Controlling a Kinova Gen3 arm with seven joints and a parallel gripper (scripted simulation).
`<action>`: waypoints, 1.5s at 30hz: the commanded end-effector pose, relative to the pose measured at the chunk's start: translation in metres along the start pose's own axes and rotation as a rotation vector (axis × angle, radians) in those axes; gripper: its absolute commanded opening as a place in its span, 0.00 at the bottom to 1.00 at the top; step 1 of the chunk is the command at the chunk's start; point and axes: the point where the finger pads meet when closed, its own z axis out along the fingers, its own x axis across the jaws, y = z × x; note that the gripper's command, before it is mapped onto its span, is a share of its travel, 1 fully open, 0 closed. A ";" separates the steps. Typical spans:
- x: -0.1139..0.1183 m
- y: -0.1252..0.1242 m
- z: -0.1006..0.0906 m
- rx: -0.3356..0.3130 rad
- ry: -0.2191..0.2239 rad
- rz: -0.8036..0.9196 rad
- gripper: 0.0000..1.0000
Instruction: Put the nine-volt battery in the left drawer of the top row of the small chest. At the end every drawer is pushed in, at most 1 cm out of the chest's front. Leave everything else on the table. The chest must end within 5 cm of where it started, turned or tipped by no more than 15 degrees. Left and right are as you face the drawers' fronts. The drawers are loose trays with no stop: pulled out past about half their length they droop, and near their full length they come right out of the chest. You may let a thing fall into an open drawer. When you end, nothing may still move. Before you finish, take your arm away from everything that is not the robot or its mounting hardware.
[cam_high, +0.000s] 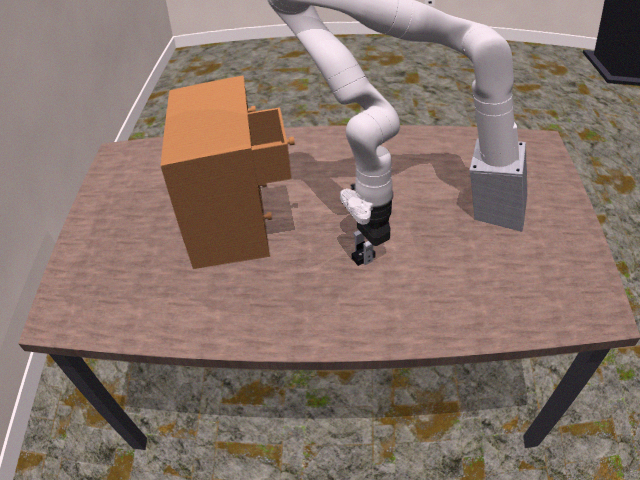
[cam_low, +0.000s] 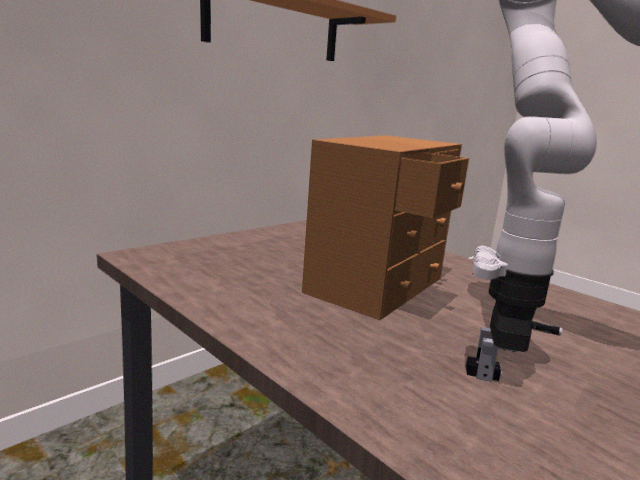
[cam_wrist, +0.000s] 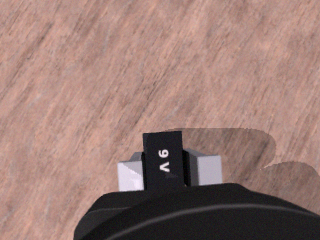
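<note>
Table (cam_high: 439, 294) (cam_low: 232, 289) with one drawer (cam_high: 271, 165) (cam_low: 418, 186) open, battery (cam_high: 357, 258) (cam_low: 471, 366) (cam_wrist: 163, 160) clamped

In the top view, the arm (cam_high: 330, 56) (cam_low: 532, 191) reaches down between the table's left and right edges. The chest (cam_high: 206, 124) (cam_low: 351, 217) stands upright nearer the left edge. Its top-row left drawer juts out. The pincer (cam_high: 363, 255) (cam_low: 484, 365) (cam_wrist: 163, 164) is clamped on the battery, well apart from the table's front edge and corners.
</note>
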 end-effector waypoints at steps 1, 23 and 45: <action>0.000 -0.001 -0.001 0.001 0.000 0.000 0.51; 0.000 0.000 -0.061 0.001 0.000 0.000 0.51; 0.000 0.000 -0.100 0.001 0.000 0.000 0.51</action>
